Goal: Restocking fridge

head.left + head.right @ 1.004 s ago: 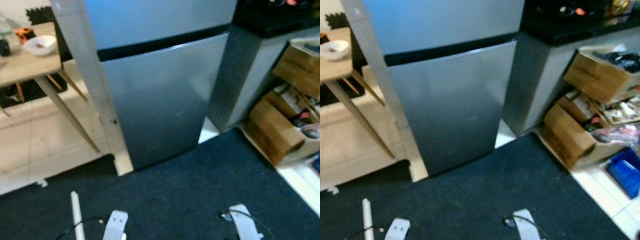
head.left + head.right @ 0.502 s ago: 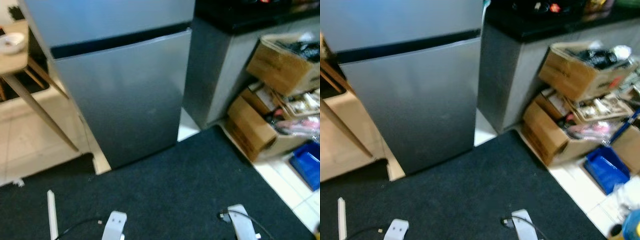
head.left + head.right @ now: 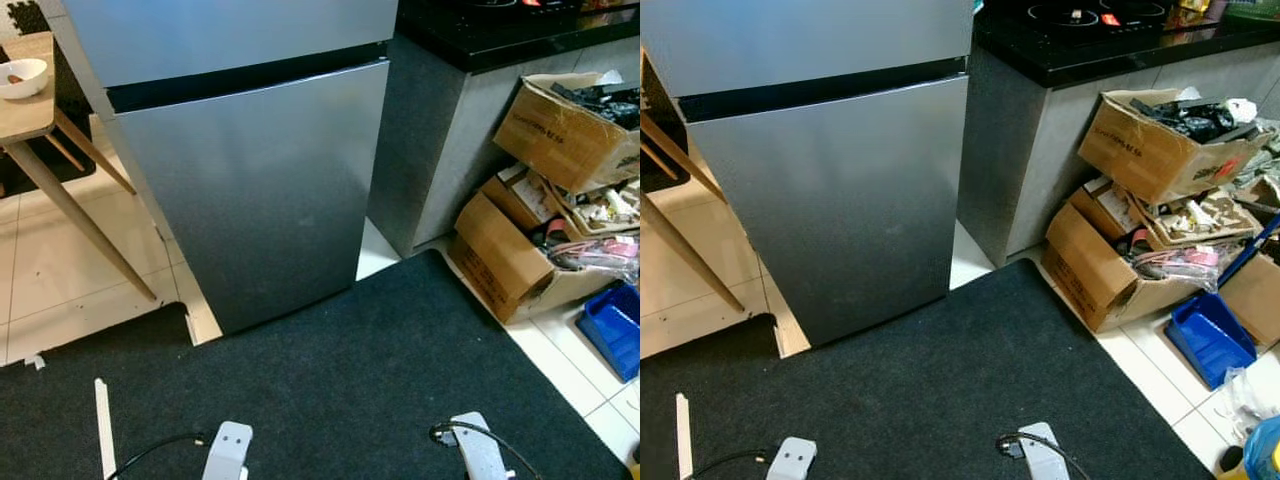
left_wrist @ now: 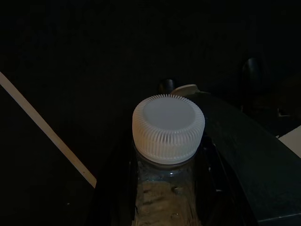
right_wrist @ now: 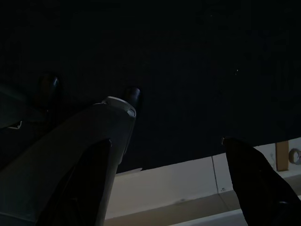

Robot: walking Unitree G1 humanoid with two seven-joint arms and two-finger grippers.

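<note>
A: Nearest first: what's in the left gripper?

B: A jar with a ribbed white cap. The black fingers sit clamped on its glass sides, just under the cap, and its long axis runs out along them, cap away from the wrist. The arm hangs low over the dark mat.

A: And the right gripper?

B: Fingers apart, nothing between them. It hangs low too, over the mat's edge and the pale floor.

A: Where's the fridge from there?

B: Straight ahead, beyond the mat's far edge. Both doors are closed, with a dark seam between the upper and lower one.

A: So which arm opens it?

B: The empty right one, I'd judge; the left is taken up by the jar. I can't make out a handle on the door front. Further right are the counter and cardboard boxes.
</note>
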